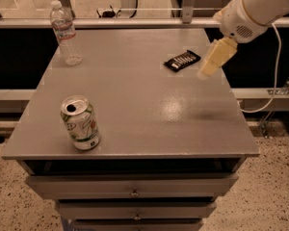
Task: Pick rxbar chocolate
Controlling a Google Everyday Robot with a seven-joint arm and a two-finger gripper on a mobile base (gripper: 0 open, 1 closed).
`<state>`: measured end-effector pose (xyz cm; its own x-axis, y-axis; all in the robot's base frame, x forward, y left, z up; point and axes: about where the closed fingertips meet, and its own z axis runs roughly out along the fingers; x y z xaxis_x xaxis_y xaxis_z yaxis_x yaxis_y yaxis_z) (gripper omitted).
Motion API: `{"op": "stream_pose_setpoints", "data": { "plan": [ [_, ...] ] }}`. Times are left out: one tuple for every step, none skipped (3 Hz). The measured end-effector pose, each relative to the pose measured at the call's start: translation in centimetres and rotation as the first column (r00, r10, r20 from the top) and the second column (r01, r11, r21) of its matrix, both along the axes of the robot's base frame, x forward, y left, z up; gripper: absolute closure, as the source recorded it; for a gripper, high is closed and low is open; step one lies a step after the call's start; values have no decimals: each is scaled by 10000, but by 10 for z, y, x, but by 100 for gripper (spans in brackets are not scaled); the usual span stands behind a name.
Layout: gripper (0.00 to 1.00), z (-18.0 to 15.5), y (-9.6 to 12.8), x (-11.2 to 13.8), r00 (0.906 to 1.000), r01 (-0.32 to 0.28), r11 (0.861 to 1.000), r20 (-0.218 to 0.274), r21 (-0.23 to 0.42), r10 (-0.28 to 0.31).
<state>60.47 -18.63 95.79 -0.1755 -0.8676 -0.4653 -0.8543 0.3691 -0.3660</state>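
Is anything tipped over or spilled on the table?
No, nothing stands out. The water bottle and soda can stand upright. The rxbar chocolate lies flat, slanted, on the table, and the gripper hangs close beside it. No spill shows.

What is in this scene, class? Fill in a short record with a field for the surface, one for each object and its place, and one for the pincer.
Surface: grey table with drawers below
Chocolate bar: black wrapper, lying flat, far right part of the table
Soda can: green and white, upright, near left corner
Water bottle: clear, upright, far left corner
Pincer: just right of the chocolate bar, holding nothing
Task state: chocolate bar not yet picked
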Motion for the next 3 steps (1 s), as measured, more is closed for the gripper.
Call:
{"op": "stream_pose_setpoints", "data": {
  "plan": [
    [0,-20,2,59,9988,444,9895,166,1377,-471],
    [0,-44,9,102,9946,986,9645,73,2451,-1036],
    [0,-77,13,137,9838,1778,9250,-404,3358,-1745]
  ]
}}
